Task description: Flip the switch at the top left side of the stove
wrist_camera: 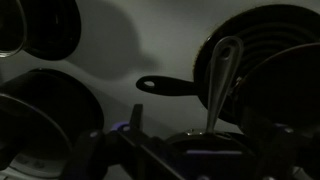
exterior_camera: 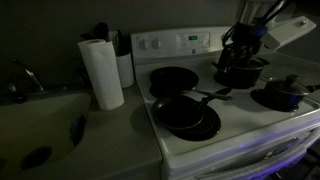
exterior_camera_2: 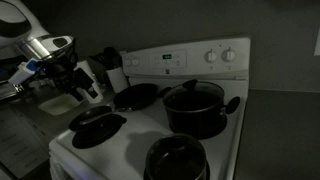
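Observation:
The white stove shows in both exterior views, and its top is also in the other one. Its raised back panel carries a digital display and small round knobs at its left end. More knobs show at the panel's right end. My gripper hangs in the air above the stove, apart from the panel, with its fingers spread and empty. It also shows in the other exterior view. The dark wrist view looks down on pans and a pan handle past my gripper.
Two black pans sit on the left burners and two dark pots on the right ones. A paper towel roll and a utensil holder stand beside the stove's left. A sink lies further left.

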{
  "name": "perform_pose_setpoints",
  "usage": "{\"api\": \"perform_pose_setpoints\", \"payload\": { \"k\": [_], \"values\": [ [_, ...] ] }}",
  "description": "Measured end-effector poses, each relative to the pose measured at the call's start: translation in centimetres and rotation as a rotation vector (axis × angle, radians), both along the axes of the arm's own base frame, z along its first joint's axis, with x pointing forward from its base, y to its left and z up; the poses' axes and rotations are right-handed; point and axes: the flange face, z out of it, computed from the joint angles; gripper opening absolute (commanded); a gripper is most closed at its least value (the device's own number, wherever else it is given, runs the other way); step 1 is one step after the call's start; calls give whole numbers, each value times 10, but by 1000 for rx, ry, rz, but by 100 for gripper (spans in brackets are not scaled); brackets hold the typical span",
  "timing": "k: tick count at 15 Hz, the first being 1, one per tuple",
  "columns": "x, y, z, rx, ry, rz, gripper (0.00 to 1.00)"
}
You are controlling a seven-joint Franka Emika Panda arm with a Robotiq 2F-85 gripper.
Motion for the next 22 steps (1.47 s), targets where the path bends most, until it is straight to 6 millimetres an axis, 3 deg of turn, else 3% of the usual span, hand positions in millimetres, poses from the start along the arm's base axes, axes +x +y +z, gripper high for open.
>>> {"api": "perform_pose_setpoints", "payload": {
  "k": [4, 8, 11, 14, 19, 22],
  "values": [
    [3, -3, 4, -6, -25, 10, 100],
    [24, -22, 22, -45, -147, 63, 100],
    [51, -37, 34, -67, -215, 136, 100],
    [85, -39, 41, -58, -265, 228, 100],
    [145, -19, 35, -23, -309, 434, 100],
    [165, -8, 27, -17, -311, 506, 100]
  ]
}}
